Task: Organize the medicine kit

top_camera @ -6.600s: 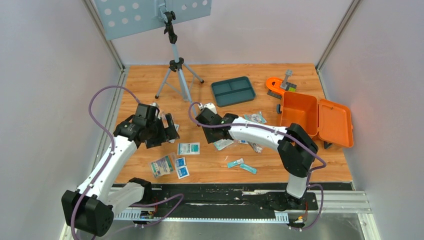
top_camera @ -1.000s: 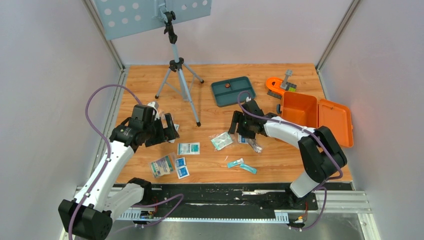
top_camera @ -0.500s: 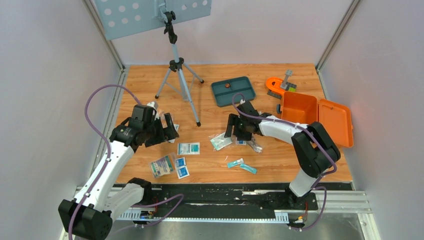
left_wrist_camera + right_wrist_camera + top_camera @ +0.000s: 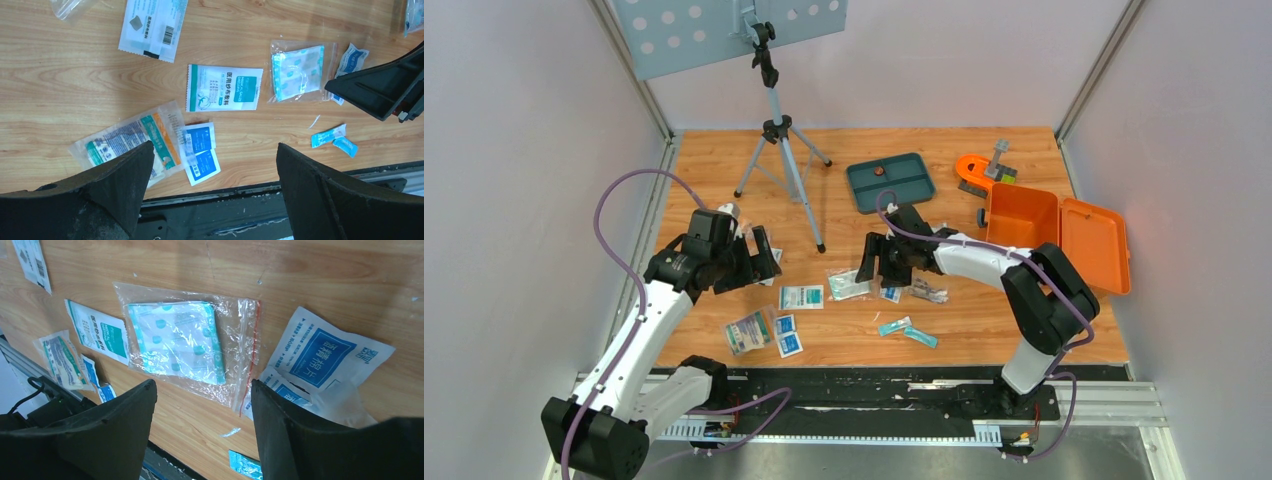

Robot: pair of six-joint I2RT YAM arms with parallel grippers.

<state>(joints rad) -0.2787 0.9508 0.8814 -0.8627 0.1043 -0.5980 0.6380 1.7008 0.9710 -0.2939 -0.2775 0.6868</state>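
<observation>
At near edge: black rail w/ both arm bases bolted on. Just past it, on wood table, loose packets in a rough row: striped packet at left, touching two blue sachets; two teal sachets further right, end to end. Slightly beyond, white-green packet, lying flat, apart from the rest.

L gripper: jaws spread wide, nothing b/w them, hanging above the striped packet and blue sachets (wrist view looks straight down on them). Barcode packet flat on table just beyond.

R gripper: jaws apart, nothing gripped, poised low over near edge of zip bag. Cannot tell if fingers touch the plastic. Zip bag flat, holding teal-dotted pads, red seal strip on its right side. Right beside it, blue-print sachet, overlapping a second one. Crumpled clear wrapper near these, toward right.

Farther back, center: teal tray, divided, w/ one small red item in a far compartment.

Kit: far right of table, well apart from both grippers, lid swung fully open to the right and lying flat, orange inside facing up. Behind it, orange curved piece w/ grey part, close to kit's far corner.

Back left: tripod, one leg reaching toward table center. At very back, perforated panel above tripod.
</observation>
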